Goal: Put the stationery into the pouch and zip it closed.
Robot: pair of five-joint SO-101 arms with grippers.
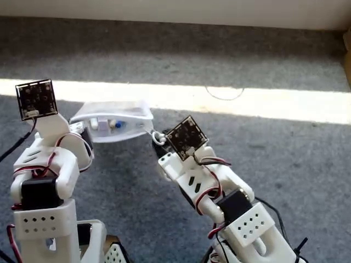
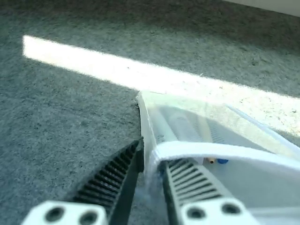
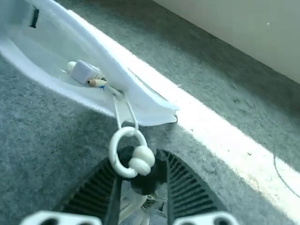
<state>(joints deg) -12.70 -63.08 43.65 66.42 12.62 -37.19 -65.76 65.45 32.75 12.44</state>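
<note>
Our left claw (image 2: 151, 158) pinches the pouch (image 2: 211, 150) corner; our right claw (image 3: 139, 178) clamps the zip ring (image 3: 114, 146). Stationery (image 3: 86, 72) inside is half hidden, hard to identify.

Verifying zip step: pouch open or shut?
Open: pouch mouth gapes, stationery visible inside; zipper pull at one end, by the right tool.

A carpeted indoor room, home or office unclear: grey carpet (image 1: 285, 159), band of sunlight (image 1: 274, 104), pale wall (image 1: 164, 8) at 12 o'clock.
</note>
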